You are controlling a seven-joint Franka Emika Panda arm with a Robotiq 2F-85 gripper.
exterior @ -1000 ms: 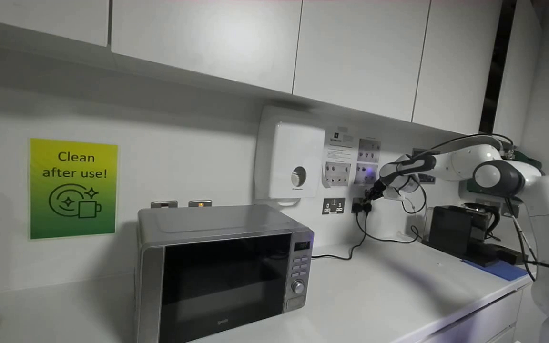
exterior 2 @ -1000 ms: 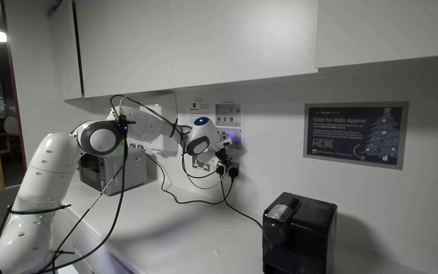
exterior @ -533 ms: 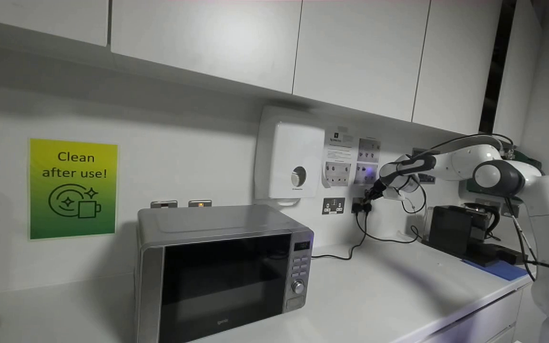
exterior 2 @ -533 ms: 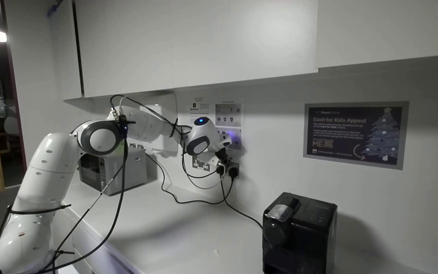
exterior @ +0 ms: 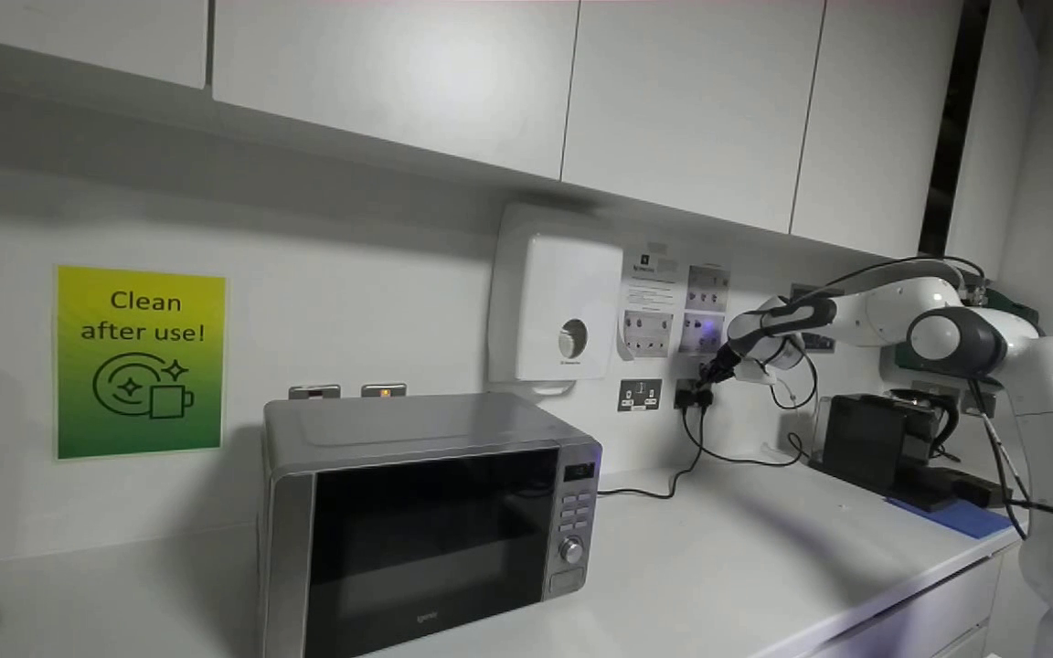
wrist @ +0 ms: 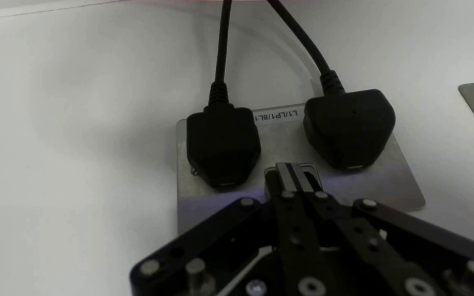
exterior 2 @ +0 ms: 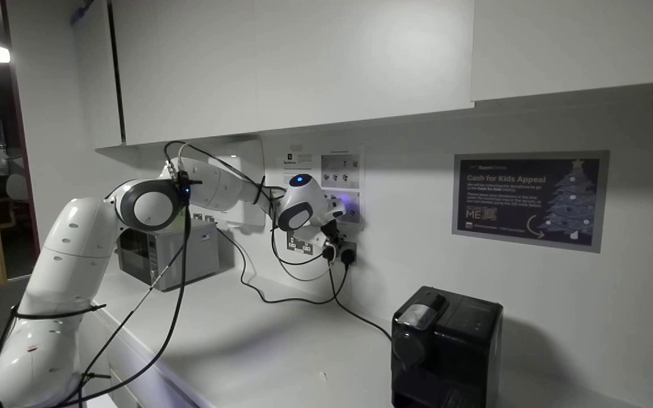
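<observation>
My gripper (wrist: pixel 294 177) is shut in the wrist view, its two grey fingertips side by side with only a thin dark line between them. Nothing shows held. The fingertips are over a small dark metal-rimmed switch area (wrist: pixel 312 172) on a metal wall socket plate (wrist: pixel 385 181), between two black plugs. A plug (wrist: pixel 223 144) is on the left and another plug (wrist: pixel 350 127) on the right, both seated with cables attached. The fingers hide most of the switch area; contact cannot be told. In both exterior views the gripper (exterior: pixel 717 367) (exterior 2: pixel 331 232) is at the wall socket.
A microwave (exterior: pixel 435 530) stands on the white counter (exterior: pixel 709 567). A black coffee machine (exterior 2: pixel 445 345) stands below the wall near the sockets. Another socket plate (exterior: pixel 639 395) and a white dispenser (exterior: pixel 556 302) are on the wall. Cupboards (exterior 2: pixel 360 56) hang above the arm.
</observation>
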